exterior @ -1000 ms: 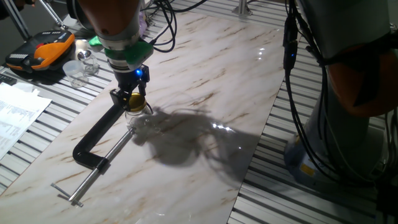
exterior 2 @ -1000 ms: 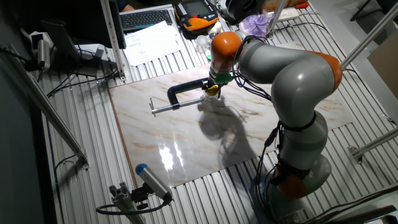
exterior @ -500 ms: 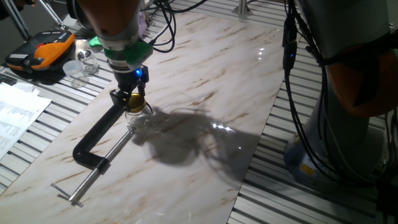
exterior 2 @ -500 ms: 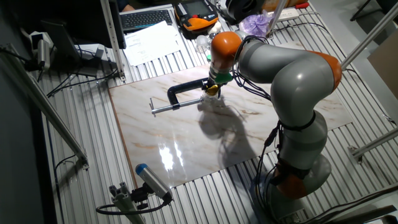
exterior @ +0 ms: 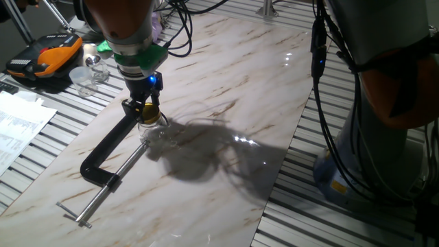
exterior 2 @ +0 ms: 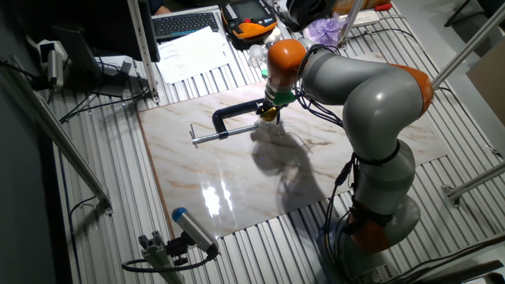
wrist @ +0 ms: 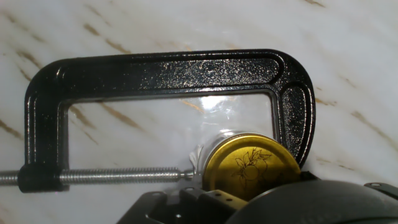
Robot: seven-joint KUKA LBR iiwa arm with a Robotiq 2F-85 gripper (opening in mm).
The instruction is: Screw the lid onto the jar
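I have the gripper (exterior: 143, 110) down over the jar (exterior: 150, 122), and the gold lid (wrist: 249, 168) sits on the jar's mouth — in the hand view I see its engraved top just ahead of the gripper body. The black C-clamp (wrist: 168, 74) lies flat on the marble tabletop (exterior: 226, 137) with the jar pinched between its screw tip and its fixed jaw; I take that as the reason it is there, to stop the glass from turning while the lid is twisted. From one fixed view the fingers seem narrowed around the lid's rim, so I judge it is gripping the lid, though the hand view hides the fingertips. The clear cups (exterior: 86, 74) and the orange-black case (exterior: 48, 55) stand side by side, off the marble. How far the thread has taken I cannot tell.
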